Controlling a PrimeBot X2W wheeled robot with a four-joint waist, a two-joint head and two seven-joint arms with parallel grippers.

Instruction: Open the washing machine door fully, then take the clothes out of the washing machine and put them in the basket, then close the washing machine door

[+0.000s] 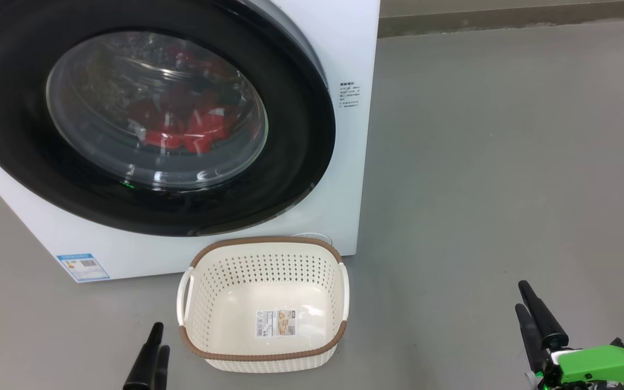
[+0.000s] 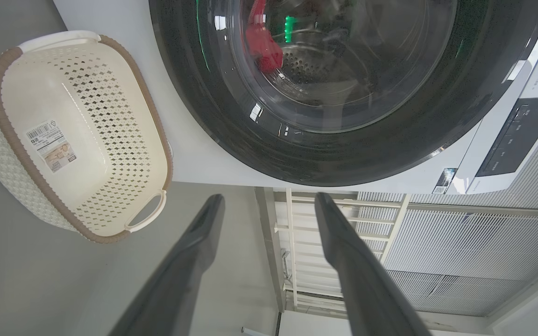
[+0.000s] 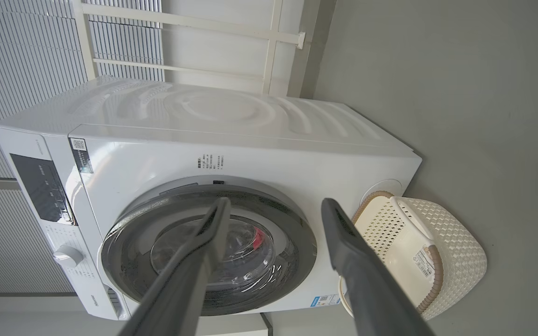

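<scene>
Washing machine door [image 1: 101, 108]: on the front of the washing machine [image 1: 352, 162], toward 10 o'clock in the head view. It sits against the front, or is at most cracked at its 2 o'clock edge, where a grey strip shows beside the black rim. Can't tell which.

Clothes [image 1: 193, 132]: red, behind the glass, low in the drum, about 4 o'clock of the window centre.

Basket [image 1: 268, 242]: on the floor at 6 o'clock of the door, just in front of the machine, nothing in it but a paper label.

Step, as I judge it: the first one, swinging the door fully open, not yet started. Nothing is touched.

Next move likely calls for one arm to reach up to the door rim, hook the free edge and pull it wide. No handle can be made out, so the edge to take is uncertain. The swing should also miss the basket.

Left gripper [image 1: 159, 337]: at 7 o'clock of the basket, just beside it, low, fingers pointing up toward the machine. In its wrist view [image 2: 269, 198] the fingers are spread apart, holding nothing.

Right gripper [image 1: 521, 296]: at 4 o'clock of the basket, well apart from it over bare floor. Fingers are apart and empty in its wrist view [image 3: 274, 201], aimed at the door.
</scene>
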